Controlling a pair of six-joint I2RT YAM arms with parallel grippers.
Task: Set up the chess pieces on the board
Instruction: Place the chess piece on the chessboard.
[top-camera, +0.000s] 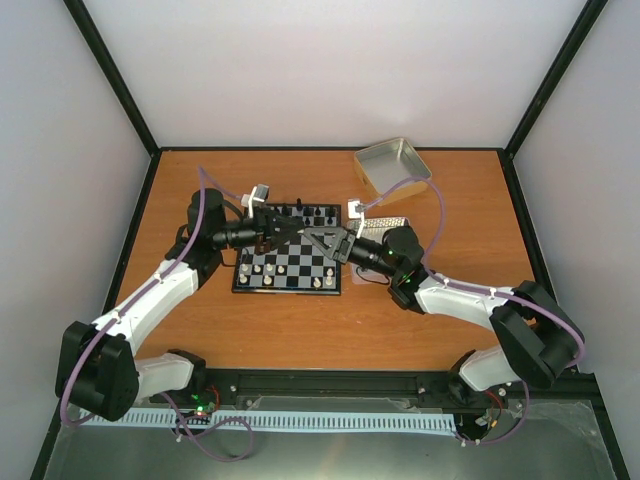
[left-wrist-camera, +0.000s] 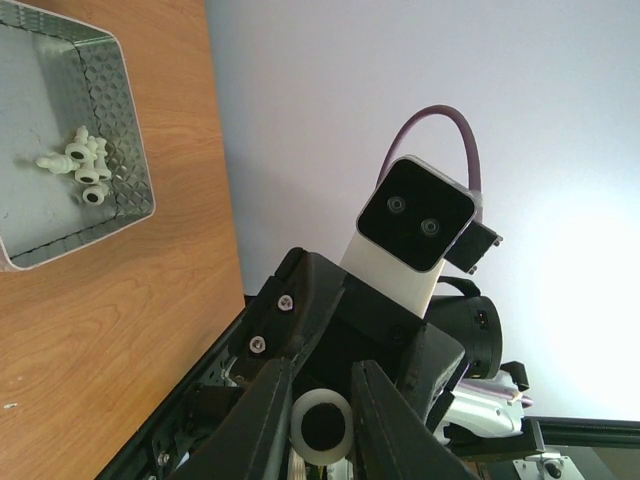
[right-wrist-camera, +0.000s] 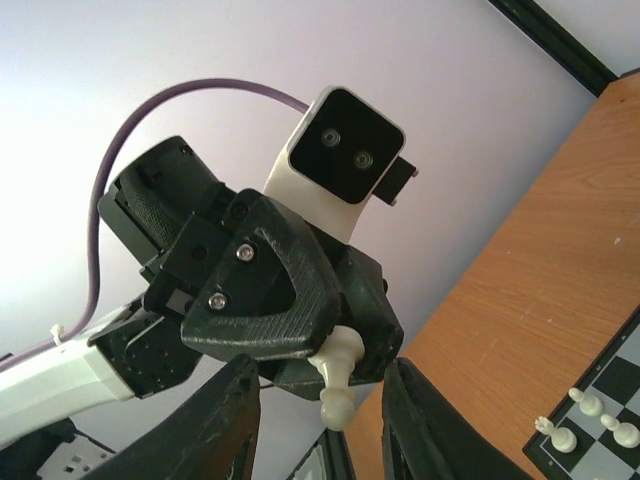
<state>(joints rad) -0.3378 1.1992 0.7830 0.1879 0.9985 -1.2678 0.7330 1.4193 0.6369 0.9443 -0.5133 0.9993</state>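
Note:
The board lies mid-table, with a few cream-white chess pieces along its near row and others at its corner. Both grippers meet nose to nose above the board's right half. My left gripper is shut on a white pawn: its round base faces the left wrist camera and its head pokes out toward the right gripper. My right gripper is open, its fingers standing either side of the pawn without touching it.
Black pieces line the board's far row. A patterned metal tin right of the board holds a few loose white pieces. A second tin sits at the back right. Booth walls close in three sides.

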